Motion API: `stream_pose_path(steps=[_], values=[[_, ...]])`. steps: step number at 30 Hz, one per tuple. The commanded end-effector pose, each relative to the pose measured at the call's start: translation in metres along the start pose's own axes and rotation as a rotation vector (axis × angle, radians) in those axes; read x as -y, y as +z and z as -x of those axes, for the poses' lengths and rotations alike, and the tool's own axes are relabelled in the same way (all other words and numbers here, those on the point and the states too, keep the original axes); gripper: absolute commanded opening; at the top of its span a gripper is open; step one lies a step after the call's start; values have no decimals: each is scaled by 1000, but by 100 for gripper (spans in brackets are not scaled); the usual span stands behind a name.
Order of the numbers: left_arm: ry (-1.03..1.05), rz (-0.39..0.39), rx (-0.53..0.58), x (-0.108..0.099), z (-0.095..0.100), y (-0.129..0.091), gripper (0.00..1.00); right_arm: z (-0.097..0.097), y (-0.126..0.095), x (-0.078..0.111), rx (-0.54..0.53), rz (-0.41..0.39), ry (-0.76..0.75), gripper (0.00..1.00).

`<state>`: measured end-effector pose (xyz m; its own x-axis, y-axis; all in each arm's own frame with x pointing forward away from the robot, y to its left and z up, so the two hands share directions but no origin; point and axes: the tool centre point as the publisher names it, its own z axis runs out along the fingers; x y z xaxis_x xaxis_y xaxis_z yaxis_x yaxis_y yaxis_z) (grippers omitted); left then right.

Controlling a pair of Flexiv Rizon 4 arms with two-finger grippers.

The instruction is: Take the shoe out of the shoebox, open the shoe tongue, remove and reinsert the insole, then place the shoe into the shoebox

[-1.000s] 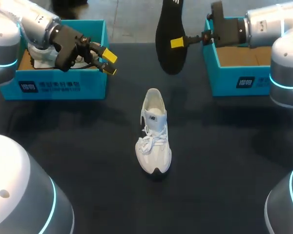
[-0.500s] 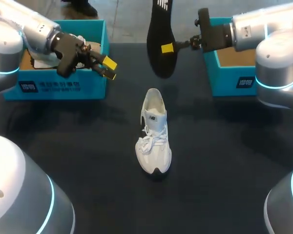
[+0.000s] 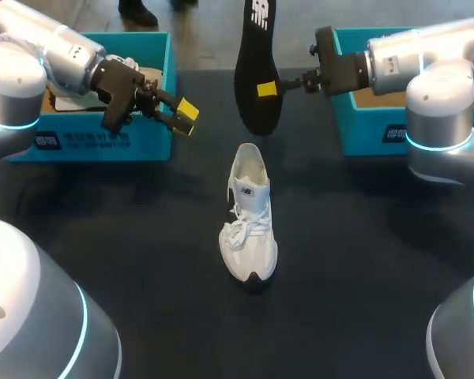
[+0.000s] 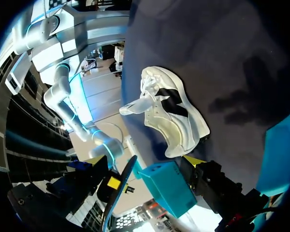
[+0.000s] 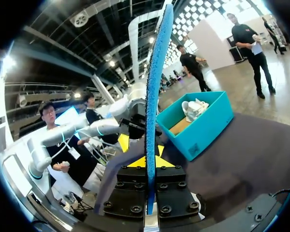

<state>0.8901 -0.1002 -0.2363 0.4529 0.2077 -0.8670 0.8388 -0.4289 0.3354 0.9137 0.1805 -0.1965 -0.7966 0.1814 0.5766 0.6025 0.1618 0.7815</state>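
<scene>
Hanging upright at upper centre, the black insole (image 3: 257,47) is pinched mid-length by the right claw (image 3: 267,88). It looks light and stiff. White sneaker (image 3: 249,213) stands mid-frame on the counter (image 3: 363,260). Left claw (image 3: 183,118), upper left, gapes empty.

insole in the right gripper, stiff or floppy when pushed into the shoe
Probably stiff: the insole stands straight in the right gripper without sagging. Likely light, since it looks thin edge-on. It may bend when pressed into the white sneaker.

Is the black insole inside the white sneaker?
No, the right tool holds the flat black insole upright in the air, apart from the white lace-up sneaker.
</scene>
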Motion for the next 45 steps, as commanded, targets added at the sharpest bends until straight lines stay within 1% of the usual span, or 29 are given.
stream_pose_path(steps=[1, 5, 12, 14, 18, 20, 24, 28, 31, 33, 36, 42, 45], values=[[3, 5, -35, 1, 1, 7, 100, 1, 1, -1, 0, -3, 0, 0], [1, 10, -42, 1, 1, 11, 100, 1, 1, -1, 0, -3, 0, 0], [-53, 66, -59, 2, 2, 15, 100, 2, 1, 0, 4, -3, -5, 0], [-67, 72, -61, 2, 3, 18, 100, 5, 1, 3, 8, 2, -45, 0], [-104, 98, -65, 4, 2, 21, 100, 11, 4, 9, 36, -18, -79, 0], [-121, 112, -58, 4, 1, 22, 100, 13, 5, 11, 33, -6, -96, 0], [-146, 129, -77, 3, 0, 28, 100, 18, 8, 18, 25, -19, -98, 0], [-167, 164, -80, 2, -5, 33, 100, 23, 13, 26, 12, -33, -90, 0], [-219, 195, -81, 1, -10, 36, 100, 25, 16, 30, 0, -24, -78, 0], [-243, 207, -62, 1, -11, 36, 100, 26, 17, 33, -5, -19, -70, 0], [-271, 204, -49, 1, -11, 36, 100, 28, 19, 37, -10, -17, -60, 0], [-392, 162, -17, 6, -15, 38, 100, 29, 20, 42, -20, -5, -44, 0], [-431, 155, -6, 6, -17, 39, 100, 31, 22, 45, -22, -2, -42, 0]])
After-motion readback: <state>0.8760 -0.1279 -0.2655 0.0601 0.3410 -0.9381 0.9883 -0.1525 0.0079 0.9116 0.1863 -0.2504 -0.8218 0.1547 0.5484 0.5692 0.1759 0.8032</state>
